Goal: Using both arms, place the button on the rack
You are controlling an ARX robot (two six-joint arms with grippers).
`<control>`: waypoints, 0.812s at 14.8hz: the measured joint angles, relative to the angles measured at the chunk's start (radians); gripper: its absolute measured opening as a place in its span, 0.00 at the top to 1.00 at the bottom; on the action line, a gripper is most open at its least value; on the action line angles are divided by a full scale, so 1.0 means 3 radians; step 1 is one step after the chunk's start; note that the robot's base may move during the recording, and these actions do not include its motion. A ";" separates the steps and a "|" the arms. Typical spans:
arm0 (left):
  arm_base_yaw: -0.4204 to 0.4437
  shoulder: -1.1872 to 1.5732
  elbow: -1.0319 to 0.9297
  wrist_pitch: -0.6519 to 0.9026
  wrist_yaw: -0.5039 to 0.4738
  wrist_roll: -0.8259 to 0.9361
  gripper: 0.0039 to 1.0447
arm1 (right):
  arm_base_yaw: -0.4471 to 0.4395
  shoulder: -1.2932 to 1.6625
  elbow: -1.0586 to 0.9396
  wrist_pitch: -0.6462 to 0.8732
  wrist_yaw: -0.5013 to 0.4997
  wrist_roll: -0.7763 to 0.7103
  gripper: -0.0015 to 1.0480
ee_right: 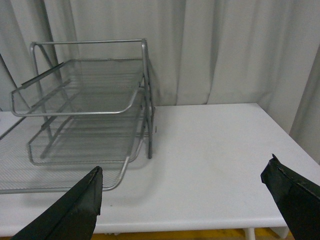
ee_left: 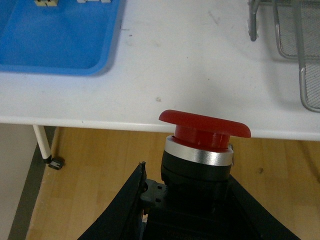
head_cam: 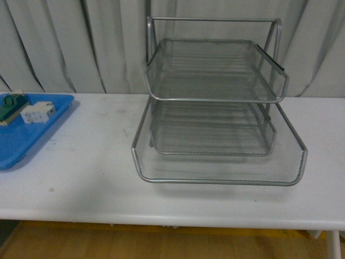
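Observation:
The button (ee_left: 202,135), with a red mushroom cap, silver ring and black collar, is held upright in my left gripper (ee_left: 192,200), which is shut on its dark base, just off the table's front edge above the wooden floor. The silver wire-mesh rack (head_cam: 215,102) stands on the white table with its three tiers stepped forward; part of it shows in the left wrist view (ee_left: 295,45) and in the right wrist view (ee_right: 85,115). My right gripper (ee_right: 182,195) is open and holds nothing, near the table's front edge beside the rack. Neither arm shows in the front view.
A flat blue tray (head_cam: 32,127) lies at the table's left end, holding a green-and-cream switch block (head_cam: 12,106) and a white boxy breaker (head_cam: 38,112). Grey curtains hang behind the table. A table leg (ee_left: 42,145) with a castor stands below the front edge.

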State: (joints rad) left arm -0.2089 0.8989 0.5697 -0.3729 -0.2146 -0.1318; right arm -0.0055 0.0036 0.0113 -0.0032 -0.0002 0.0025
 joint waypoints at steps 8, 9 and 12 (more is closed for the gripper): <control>-0.0622 0.1503 0.0445 0.1690 0.0458 0.0860 0.66 | 0.0003 0.0000 0.0000 -0.0003 0.0009 0.0000 0.06; -0.0730 0.1882 0.0729 0.1760 0.0488 0.0949 0.66 | 0.0003 0.0000 0.0000 -0.0001 0.0009 0.0000 0.06; -0.0973 0.2908 0.1442 0.1748 0.0507 0.1392 0.66 | 0.0003 0.0000 0.0000 -0.0003 0.0009 0.0000 0.06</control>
State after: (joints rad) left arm -0.5007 1.7714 1.0023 0.1516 -0.0624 0.2859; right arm -0.0048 0.0036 0.0113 -0.0040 0.0025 0.0025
